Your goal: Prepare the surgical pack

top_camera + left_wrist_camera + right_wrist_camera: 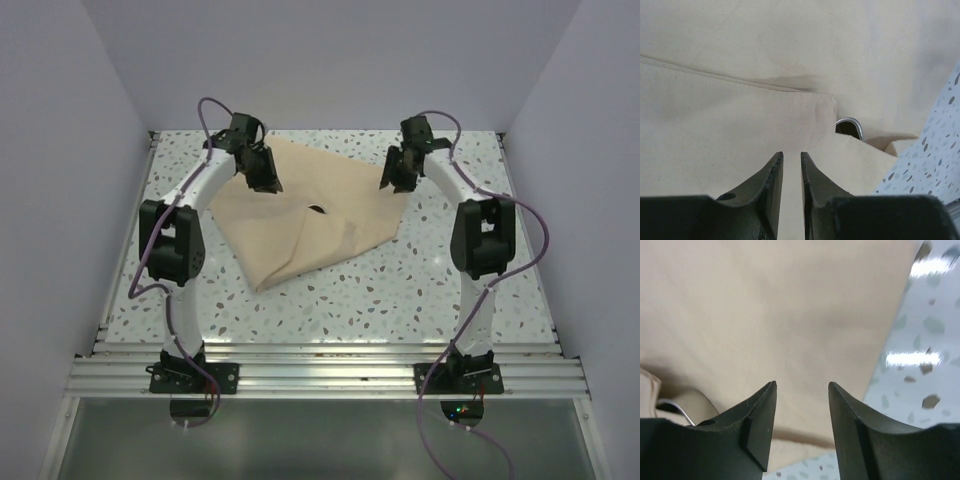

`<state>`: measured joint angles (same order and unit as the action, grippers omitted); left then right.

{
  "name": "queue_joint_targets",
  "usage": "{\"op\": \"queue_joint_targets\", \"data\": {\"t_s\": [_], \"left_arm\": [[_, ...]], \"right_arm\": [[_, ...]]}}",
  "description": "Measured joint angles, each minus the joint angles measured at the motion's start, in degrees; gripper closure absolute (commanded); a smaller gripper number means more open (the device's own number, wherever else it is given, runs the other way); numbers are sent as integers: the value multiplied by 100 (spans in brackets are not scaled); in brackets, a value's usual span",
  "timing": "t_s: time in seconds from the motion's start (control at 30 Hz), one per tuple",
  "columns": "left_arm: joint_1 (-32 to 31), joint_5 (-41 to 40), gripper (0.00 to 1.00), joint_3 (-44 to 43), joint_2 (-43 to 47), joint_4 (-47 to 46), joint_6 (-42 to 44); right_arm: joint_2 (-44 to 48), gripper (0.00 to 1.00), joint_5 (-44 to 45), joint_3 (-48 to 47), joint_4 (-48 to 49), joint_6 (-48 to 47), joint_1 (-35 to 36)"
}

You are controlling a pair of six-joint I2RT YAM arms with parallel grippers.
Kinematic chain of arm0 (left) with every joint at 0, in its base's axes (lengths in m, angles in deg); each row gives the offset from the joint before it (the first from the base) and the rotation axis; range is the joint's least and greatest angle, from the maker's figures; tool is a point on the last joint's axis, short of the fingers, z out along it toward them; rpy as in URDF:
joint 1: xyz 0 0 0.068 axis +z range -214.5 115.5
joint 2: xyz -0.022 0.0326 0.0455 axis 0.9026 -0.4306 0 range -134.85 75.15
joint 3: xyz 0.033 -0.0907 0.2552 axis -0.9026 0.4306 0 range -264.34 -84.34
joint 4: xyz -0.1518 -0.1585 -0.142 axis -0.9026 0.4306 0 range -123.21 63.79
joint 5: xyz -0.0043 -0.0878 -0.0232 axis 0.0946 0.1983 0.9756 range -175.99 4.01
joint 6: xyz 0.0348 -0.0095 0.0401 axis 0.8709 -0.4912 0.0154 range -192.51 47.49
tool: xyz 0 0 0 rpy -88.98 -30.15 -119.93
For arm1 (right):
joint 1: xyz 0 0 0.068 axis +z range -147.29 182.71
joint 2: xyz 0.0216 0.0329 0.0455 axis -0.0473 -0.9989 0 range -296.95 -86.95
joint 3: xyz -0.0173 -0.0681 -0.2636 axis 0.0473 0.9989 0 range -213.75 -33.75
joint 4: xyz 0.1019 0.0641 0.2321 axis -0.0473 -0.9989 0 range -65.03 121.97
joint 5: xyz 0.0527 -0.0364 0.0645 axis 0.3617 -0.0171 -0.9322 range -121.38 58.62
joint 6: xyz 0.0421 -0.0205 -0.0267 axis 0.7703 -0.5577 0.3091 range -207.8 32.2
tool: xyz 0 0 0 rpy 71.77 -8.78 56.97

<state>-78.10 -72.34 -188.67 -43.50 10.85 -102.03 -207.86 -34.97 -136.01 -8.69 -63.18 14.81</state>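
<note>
The speckled worktop (420, 290) is boxed in by pale walls (330, 60) at 9, 12 and 3 o'clock. A ribbed metal rail (320, 375) closes off the 6 o'clock edge, where both arm bases are bolted. Bare worktop runs in a wide band from 4 to 8 o'clock between the rail and the cloth. Narrower strips are open at 3 and 9 o'clock, with a thin margin at 12.

The tan wrap sheet (330, 180) lies from the centre toward 12 o'clock, almost reaching the edge there. It is folded into a rough kite: one corner points to 7 o'clock, another to 3 o'clock, and flaps overlap across the middle with soft creases. A small dark gap sits where the flaps meet.

The left arm (175, 240) curves in from 8 o'clock and the right arm (485, 235) from 4 o'clock.

The left end effector (791, 155) hangs over the sheet's 11 o'clock part. Its fingers stand a narrow slit apart and only flat cloth shows through the gap. The right end effector (801, 385) hangs over the 2 o'clock edge of the sheet. Its fingers are spread wide with nothing between them.

The steel tray (852, 124) is almost wholly covered. Only a curved shiny rim shows in the gap under the flaps.
</note>
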Motion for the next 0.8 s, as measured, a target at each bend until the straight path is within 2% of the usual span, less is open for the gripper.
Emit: {"op": "queue_joint_targets", "data": {"t_s": [0.1,0.2,0.47,0.67,0.77,0.8], "left_arm": [[-2,87,76,94,153,-68,-55],[-2,122,76,317,361,-87,-116],[-2,136,76,892,785,-131,-146],[-2,118,76,1029,848,-116,-146],[-2,107,76,1032,874,-111,-144],[-2,103,76,1032,887,-111,-142]], "right_arm": [[-398,38,28,-787,160,9,-264],[-885,34,20,-1368,319,0,-551],[-1661,32,-15,-1491,424,-153,-940],[-1742,39,-219,-1486,782,-304,-905],[-1803,47,-358,-1528,911,-321,-905],[-1832,53,-385,-1565,927,-319,-905]]}}
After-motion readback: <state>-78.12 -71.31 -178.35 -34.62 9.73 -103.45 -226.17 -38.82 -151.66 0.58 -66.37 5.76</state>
